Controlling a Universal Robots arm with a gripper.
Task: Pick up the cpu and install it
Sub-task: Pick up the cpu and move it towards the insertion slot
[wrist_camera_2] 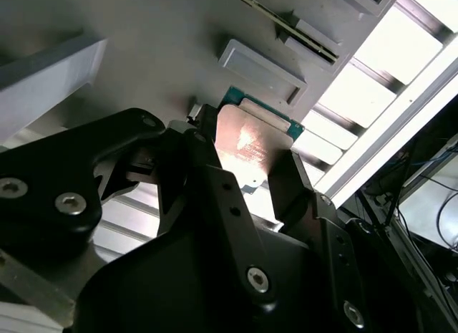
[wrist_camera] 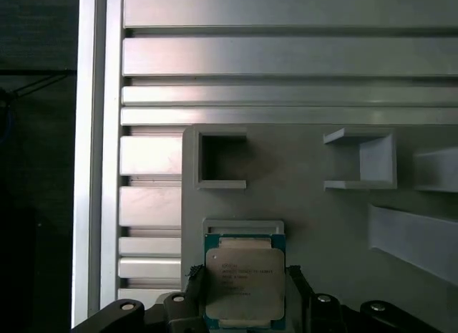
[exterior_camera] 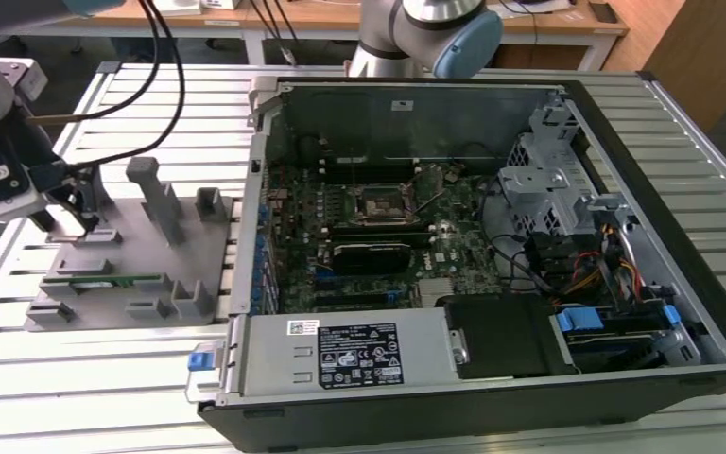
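Observation:
The cpu [wrist_camera: 245, 276], a flat silvery square with a thin green rim, is held just above one corner of the grey fixture [exterior_camera: 148, 260]. My gripper [exterior_camera: 71, 219] stands low over that corner, at the exterior view's left. In both wrist views its two black fingers [wrist_camera: 195, 281] press against opposite edges of the cpu [wrist_camera_2: 247, 143], so the gripper [wrist_camera: 245, 293] is shut on it. The chip is lifted clear of the fixture. The motherboard's black socket frame [exterior_camera: 380, 204] lies inside the open computer case [exterior_camera: 337, 369] to the right.
The fixture has upright grey posts [exterior_camera: 151, 194] and a green memory stick [exterior_camera: 105, 281] in a slot near the gripper. The case's metal walls, drive cage [exterior_camera: 552, 170] and cables surround the motherboard. A second robot arm's base [exterior_camera: 420, 38] stands behind the case on the slatted table [exterior_camera: 73, 378].

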